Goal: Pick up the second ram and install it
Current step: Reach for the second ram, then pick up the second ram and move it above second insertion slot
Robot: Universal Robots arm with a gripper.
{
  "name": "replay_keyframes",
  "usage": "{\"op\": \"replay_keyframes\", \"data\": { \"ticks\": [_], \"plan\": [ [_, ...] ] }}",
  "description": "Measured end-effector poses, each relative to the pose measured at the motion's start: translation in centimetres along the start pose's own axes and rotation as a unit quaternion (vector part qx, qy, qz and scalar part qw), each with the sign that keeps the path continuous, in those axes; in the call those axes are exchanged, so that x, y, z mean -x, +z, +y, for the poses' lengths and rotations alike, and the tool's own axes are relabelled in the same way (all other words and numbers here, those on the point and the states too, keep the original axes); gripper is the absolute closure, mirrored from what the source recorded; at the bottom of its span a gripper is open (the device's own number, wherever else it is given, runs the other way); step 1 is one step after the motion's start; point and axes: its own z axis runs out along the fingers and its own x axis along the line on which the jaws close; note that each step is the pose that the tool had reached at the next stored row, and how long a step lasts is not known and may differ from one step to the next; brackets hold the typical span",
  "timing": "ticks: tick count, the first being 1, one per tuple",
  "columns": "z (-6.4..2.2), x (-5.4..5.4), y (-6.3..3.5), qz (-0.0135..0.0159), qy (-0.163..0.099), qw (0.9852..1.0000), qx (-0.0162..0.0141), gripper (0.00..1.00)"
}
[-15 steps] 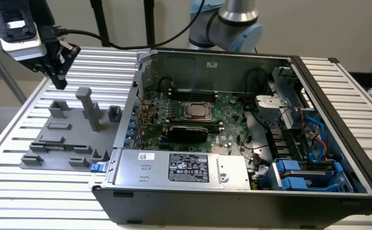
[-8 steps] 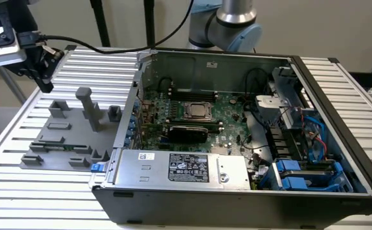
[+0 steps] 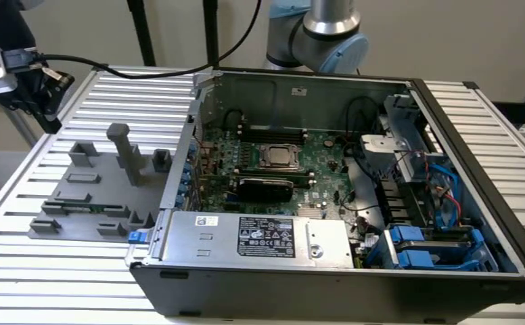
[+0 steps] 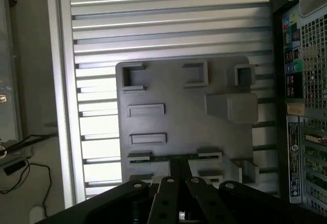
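Matt grey plastic holder tray (image 4: 184, 127), ribbed bare-metal table (image 3: 46, 271), dull sheet-steel power supply (image 3: 199, 240), satin black case (image 3: 353, 291)

upright post (image 3: 124, 150) on grey fixture (image 3: 80, 203)

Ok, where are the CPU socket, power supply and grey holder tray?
CPU socket (image 3: 281, 157): exterior view, its silver lid.
power supply (image 3: 265, 237): exterior view, its label.
grey holder tray (image 4: 184, 121): wrist view, bare flat middle.

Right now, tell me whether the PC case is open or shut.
Open. The case has no side panel on it, and the motherboard and power supply lie exposed from above.
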Motion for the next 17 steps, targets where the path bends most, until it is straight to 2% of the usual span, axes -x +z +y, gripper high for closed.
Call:
{"op": "replay_keyframes", "data": {
  "ticks": [13,15,17],
  "plan": [
    [0.0,-0.01,0.03,-0.0004,0.0,1.0,0.0,0.89],
    [-0.01,-0.02,0.15,-0.0013,-0.008,1.0,0.0004,0.89],
    [0.0,-0.03,0.27,-0.0006,-0.027,0.9996,0.0007,0.89]
  ]
}}
